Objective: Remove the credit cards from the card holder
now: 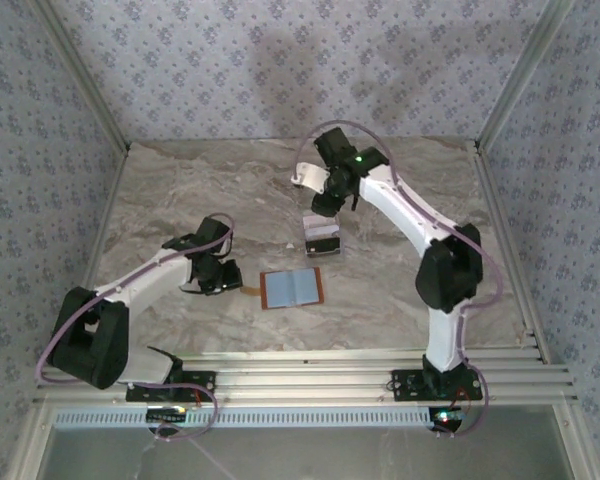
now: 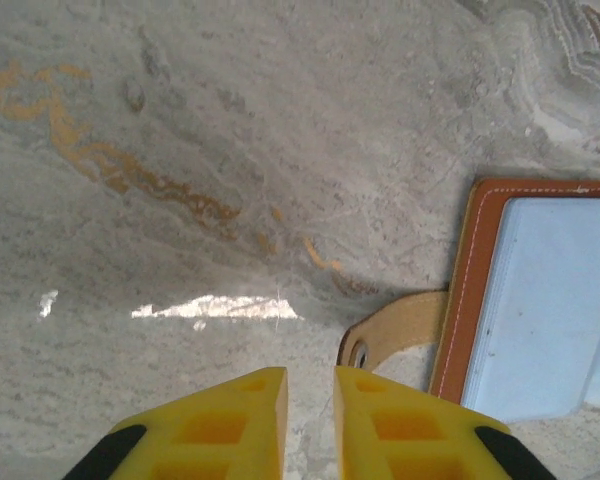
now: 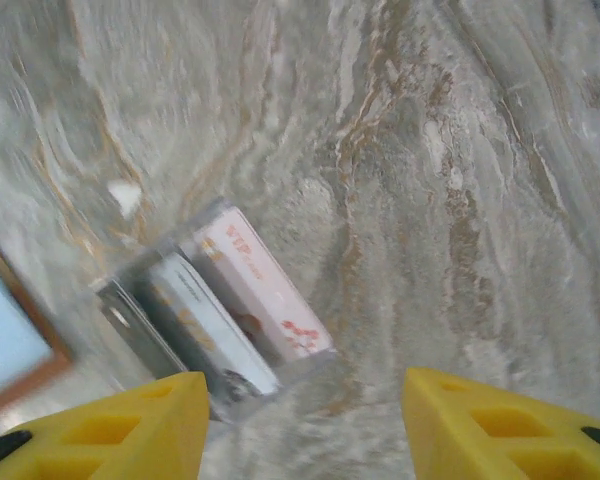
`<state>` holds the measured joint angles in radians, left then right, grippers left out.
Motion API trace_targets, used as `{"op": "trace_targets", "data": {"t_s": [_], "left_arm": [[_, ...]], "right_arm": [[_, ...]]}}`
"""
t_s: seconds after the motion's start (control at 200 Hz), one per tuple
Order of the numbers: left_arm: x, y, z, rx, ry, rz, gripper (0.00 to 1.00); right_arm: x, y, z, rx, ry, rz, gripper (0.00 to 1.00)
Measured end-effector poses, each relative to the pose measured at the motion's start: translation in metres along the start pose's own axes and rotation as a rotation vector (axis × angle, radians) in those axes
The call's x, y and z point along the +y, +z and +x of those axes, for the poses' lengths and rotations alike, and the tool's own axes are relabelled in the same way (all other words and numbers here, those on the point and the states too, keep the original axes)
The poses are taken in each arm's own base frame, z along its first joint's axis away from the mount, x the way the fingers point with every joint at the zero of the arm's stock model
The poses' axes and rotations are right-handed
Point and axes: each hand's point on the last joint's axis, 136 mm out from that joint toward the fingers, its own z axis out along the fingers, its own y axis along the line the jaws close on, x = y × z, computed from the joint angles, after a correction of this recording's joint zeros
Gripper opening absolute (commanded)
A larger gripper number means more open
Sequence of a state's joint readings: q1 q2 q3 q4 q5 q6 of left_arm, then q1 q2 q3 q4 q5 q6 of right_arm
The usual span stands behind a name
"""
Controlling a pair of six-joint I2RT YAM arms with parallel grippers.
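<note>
At the left of the worktop (image 1: 180, 190), the left tool (image 1: 212, 278) is held low over the marbled surface. In the left wrist view its yellow fingers (image 2: 235, 420) are set narrow, with a slim gap between them and nothing gripped. Just ahead of them lies a tan strap tab (image 2: 405, 325), joined to the card holder (image 1: 291, 288). The card holder is laid open and flat near the middle of the worktop, with its grey-blue panels facing up inside an orange-brown border.

The credit cards (image 1: 322, 236) are found out of the holder, just beyond it, set in separate rows in a clear plastic stand. A whitish card with pink print and a darker one are made out in the right wrist view. Above them the right tool (image 1: 328, 205) is partly open and is empty.
</note>
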<state>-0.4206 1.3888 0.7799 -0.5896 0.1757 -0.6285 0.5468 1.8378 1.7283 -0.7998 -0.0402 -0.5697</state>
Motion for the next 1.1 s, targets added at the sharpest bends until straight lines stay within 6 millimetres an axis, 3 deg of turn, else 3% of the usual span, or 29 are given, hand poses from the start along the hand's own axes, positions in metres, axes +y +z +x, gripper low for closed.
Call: {"op": "trace_targets", "data": {"t_s": [0.165, 0.25, 0.33, 0.36, 0.375, 0.385, 0.435, 0.465, 0.485, 0.66, 0.864, 0.974, 1.099], "left_arm": [[-0.001, 0.009, 0.000, 0.023, -0.002, 0.002, 0.32], [-0.002, 0.012, -0.002, 0.021, -0.003, 0.002, 0.42], [-0.002, 0.013, -0.006, 0.008, 0.005, 0.005, 0.50], [-0.002, 0.012, -0.008, 0.000, 0.006, 0.005, 0.56], [-0.002, 0.012, -0.010, -0.007, 0.006, 0.004, 0.60], [-0.002, 0.012, -0.011, -0.011, 0.004, 0.001, 0.62], [0.000, 0.010, -0.017, -0.038, 0.019, -0.009, 0.74], [0.001, 0.009, -0.021, -0.050, 0.025, -0.017, 0.95], [0.002, 0.008, -0.024, -0.064, 0.018, -0.027, 0.99], [0.020, -0.006, -0.058, -0.192, 0.027, -0.138, 1.00], [0.064, -0.038, -0.106, -0.413, 0.016, -0.356, 1.00], [0.091, -0.059, -0.130, -0.542, -0.020, -0.451, 1.00], [0.122, -0.075, -0.152, -0.670, -0.032, -0.523, 1.00]], "right_arm": [[0.017, -0.010, 0.018, -0.076, 0.286, -0.025, 0.51], [0.024, -0.006, 0.035, -0.090, 0.406, -0.032, 0.66], [0.031, 0.002, 0.062, -0.072, 0.507, -0.028, 0.76], [0.033, 0.005, 0.074, -0.058, 0.538, -0.022, 0.85], [0.034, 0.007, 0.080, -0.051, 0.551, -0.019, 0.97], [0.035, 0.008, 0.083, -0.047, 0.553, -0.020, 0.99], [0.035, 0.012, 0.106, -0.017, 0.610, 0.000, 1.00], [0.034, 0.014, 0.117, -0.003, 0.633, 0.013, 1.00], [0.032, 0.015, 0.125, 0.002, 0.650, 0.025, 1.00], [0.002, 0.008, 0.177, 0.021, 0.761, 0.200, 1.00], [-0.045, 0.004, 0.234, -0.021, 0.839, 0.452, 1.00], [-0.053, 0.011, 0.261, -0.054, 0.836, 0.533, 1.00], [-0.059, 0.022, 0.276, -0.105, 0.834, 0.568, 1.00]]}}
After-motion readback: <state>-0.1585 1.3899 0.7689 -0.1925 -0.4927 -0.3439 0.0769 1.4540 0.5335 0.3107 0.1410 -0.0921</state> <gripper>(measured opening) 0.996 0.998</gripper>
